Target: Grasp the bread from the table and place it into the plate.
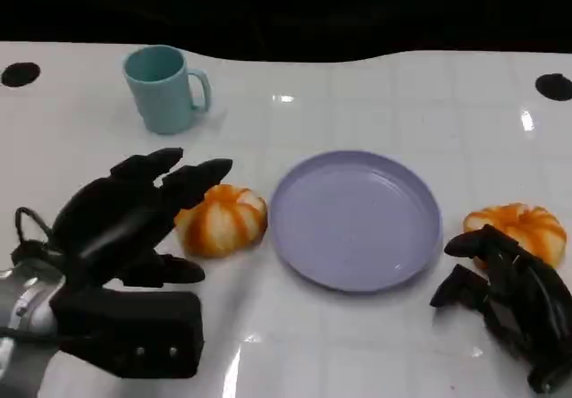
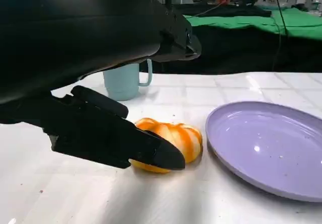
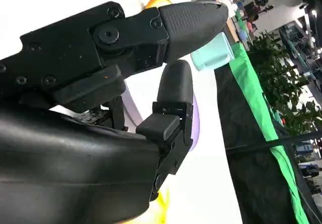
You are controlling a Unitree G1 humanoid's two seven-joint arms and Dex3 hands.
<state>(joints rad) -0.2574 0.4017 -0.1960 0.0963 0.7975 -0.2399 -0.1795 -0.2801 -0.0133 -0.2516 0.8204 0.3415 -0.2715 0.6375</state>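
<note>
An orange-and-white striped bread roll (image 1: 221, 220) lies on the white table just left of the lavender plate (image 1: 357, 228), which holds nothing. My left hand (image 1: 125, 228) reaches to the roll from the near left, with its fingertips over the roll's left side. In the left wrist view the fingers (image 2: 110, 136) are spread apart but not yet around the bread roll (image 2: 182, 139), and the plate (image 2: 266, 148) lies beyond. A second striped roll (image 1: 520, 230) sits right of the plate. My right hand (image 1: 505, 300) rests beside it and holds nothing.
A teal mug (image 1: 165, 88) stands at the back left, behind the left roll. The table's far edge runs along the dark background, with two black round marks (image 1: 20, 73) near its corners.
</note>
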